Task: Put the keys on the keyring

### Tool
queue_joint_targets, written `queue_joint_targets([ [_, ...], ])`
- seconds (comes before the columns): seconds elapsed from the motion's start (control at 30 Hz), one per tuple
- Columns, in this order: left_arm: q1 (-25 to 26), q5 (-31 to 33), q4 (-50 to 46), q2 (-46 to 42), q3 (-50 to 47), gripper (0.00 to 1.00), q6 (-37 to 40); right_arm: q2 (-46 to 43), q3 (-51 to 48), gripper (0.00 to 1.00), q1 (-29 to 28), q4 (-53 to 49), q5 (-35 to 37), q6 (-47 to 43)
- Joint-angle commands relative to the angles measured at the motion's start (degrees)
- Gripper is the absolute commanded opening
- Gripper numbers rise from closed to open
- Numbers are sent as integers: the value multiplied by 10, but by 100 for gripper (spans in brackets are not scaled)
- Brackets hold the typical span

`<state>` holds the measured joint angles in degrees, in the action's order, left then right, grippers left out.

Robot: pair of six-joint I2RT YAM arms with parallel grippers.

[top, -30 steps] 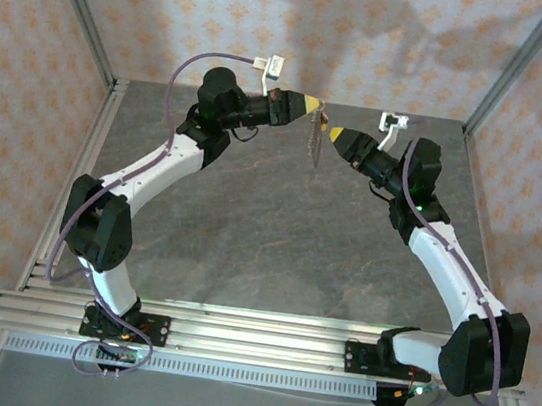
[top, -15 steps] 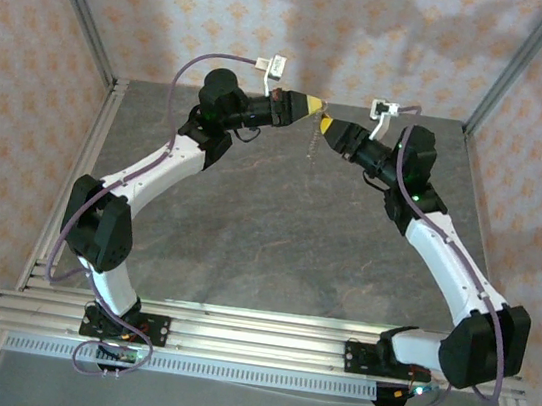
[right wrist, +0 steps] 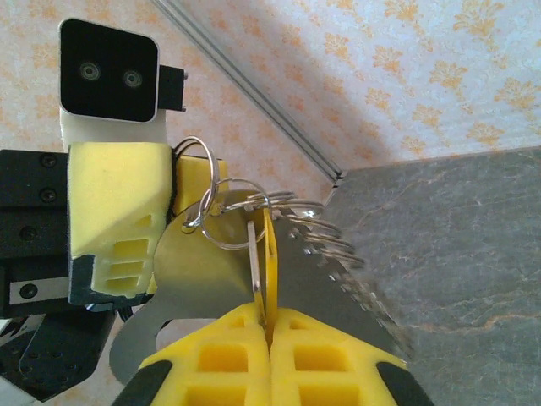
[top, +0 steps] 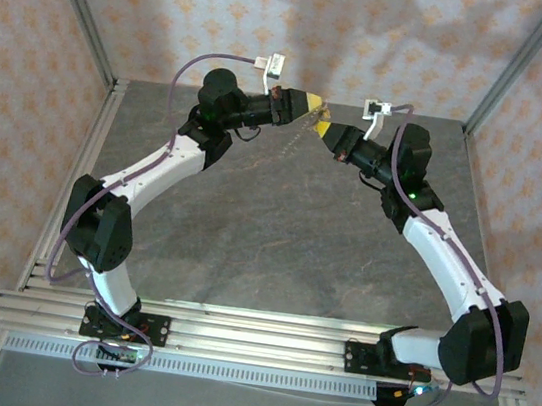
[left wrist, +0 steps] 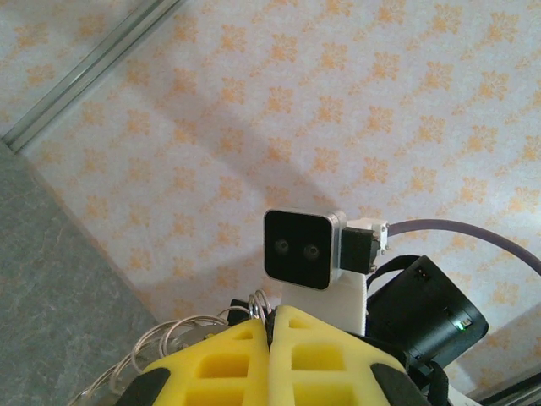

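Left claw (left wrist: 271,328): pressed together on the wire of the keyring (right wrist: 328,244); from its own wrist view a few thin loops poke out right at the seam between the yellow pads
Right claw (right wrist: 269,326): pinching the key (right wrist: 269,254) by its yellow-orange head, seen edge-on, with the head standing straight up out of the pads
Where they are: both claws are lifted above the far end of the table (top: 247,230), tips nearly meeting, left (top: 312,101) just above right (top: 323,128)
Keyring: it hangs in the air between the two claws, one large loop at the left claw's tip and a string of smaller loops trailing off to the left
Why held this way: I'd say one arm steadies the ring so that it cannot flop while the other brings the key up to it; working in mid-air leaves room to turn both
Key against ring: the head sits right among the loops, but I cannot tell whether it is threaded on
Flat metal tab (right wrist: 182,279): dull and rounded, hanging below the large loop; its purpose is unclear
Writing: none that I can read on the key, tab, claws or wrist cameras
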<state>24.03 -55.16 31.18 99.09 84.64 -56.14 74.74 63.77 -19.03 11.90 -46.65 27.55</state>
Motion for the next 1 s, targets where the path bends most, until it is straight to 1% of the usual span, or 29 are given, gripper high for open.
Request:
queue_joint_targets([
  [0.0,1,7,51,-21,8,0,-9,-19,3,0,-1,-7,-12,-11],
  [0.3,0,15,67,-21,2,0,-18,-22,-4,0,-12,-16,-17,-13],
  [0.57,-1,15,77,-19,-2,0,-20,13,36,0,-59,-42,-18,-35],
  [0.73,-1,15,81,-18,-6,0,-21,11,30,0,-60,-47,11,-43],
  [0.97,-1,18,84,-20,-10,0,-24,6,26,0,-59,-42,28,-38],
])
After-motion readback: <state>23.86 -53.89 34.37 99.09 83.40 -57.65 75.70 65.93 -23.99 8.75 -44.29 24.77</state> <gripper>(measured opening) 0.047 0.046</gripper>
